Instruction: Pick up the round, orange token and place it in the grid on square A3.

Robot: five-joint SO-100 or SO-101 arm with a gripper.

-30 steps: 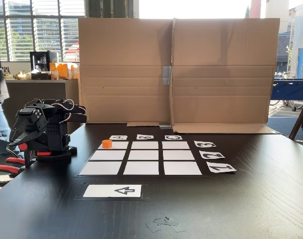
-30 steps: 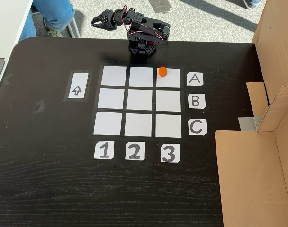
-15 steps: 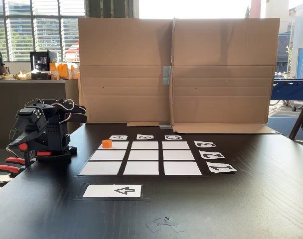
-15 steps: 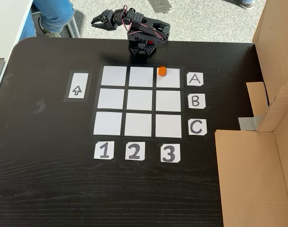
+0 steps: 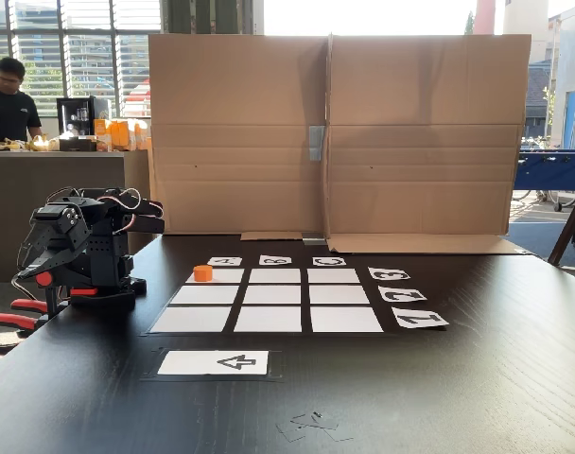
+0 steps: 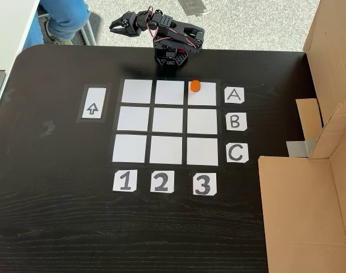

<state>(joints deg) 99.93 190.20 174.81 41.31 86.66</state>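
Note:
The orange token (image 5: 202, 272) (image 6: 195, 86) stands upright on square A3 (image 6: 205, 97) (image 5: 227, 277), the corner cell of the grid (image 6: 167, 121) (image 5: 269, 319) beside the "A" tag and in line with the "3" tag. It sits near that cell's edge closest to the arm. The black arm is folded over its base (image 6: 170, 57) at the table edge. My gripper (image 6: 112, 27) (image 5: 30, 270) hangs past the edge, well away from the token. Its fingers look closed to a point, with nothing between them.
A white arrow card (image 6: 93, 108) (image 5: 215, 362) lies beside the grid's column 1. A tall cardboard wall (image 5: 335, 132) (image 6: 309, 199) lines the far side. Red clamp handles (image 5: 13, 317) stick out under the arm. A person (image 5: 8, 95) stands in the background; blue-trousered legs (image 6: 62, 17) are near the table corner.
A person has come into view at the far left of the background. The arm, gripper and token have not moved.

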